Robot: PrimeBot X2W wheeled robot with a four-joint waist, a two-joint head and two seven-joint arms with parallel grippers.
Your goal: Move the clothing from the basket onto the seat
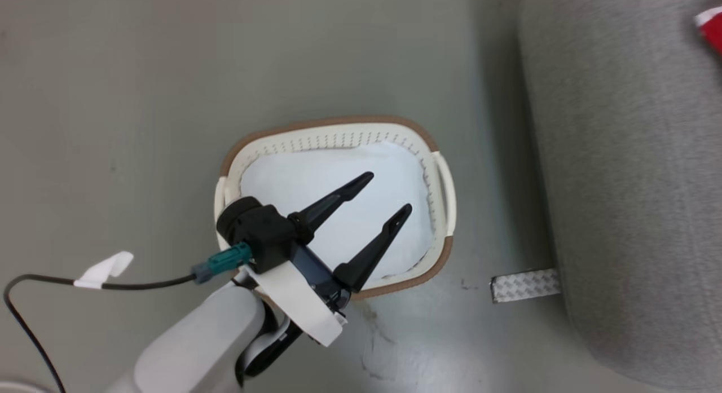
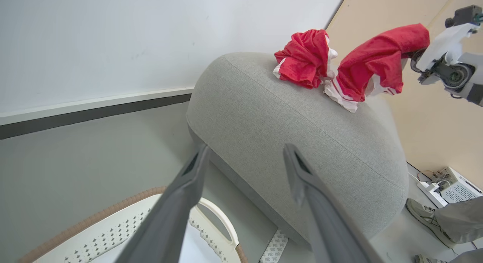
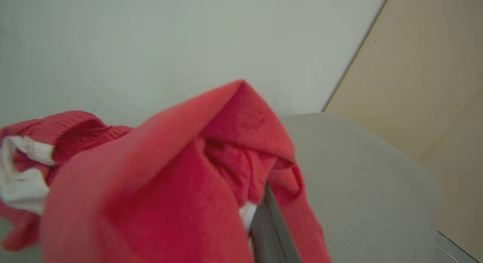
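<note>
The left claw (image 1: 388, 191) is spread above an oval cream plastic basket (image 1: 338, 122); the right claw (image 3: 266, 225) pinches a bright red garment (image 2: 377, 63). It hangs over a grey fabric sofa (image 2: 302, 134).

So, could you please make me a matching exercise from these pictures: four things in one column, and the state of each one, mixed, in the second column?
Column one
1. left gripper
2. right gripper
3. laundry basket
4. grey sofa

Column two
A. stands on the floor, white bottom showing
B. has a crumpled red garment lying on top
C. open, above the laundry basket
D. shut on a hanging red garment

Pairs: 1-C, 2-D, 3-A, 4-B
</note>
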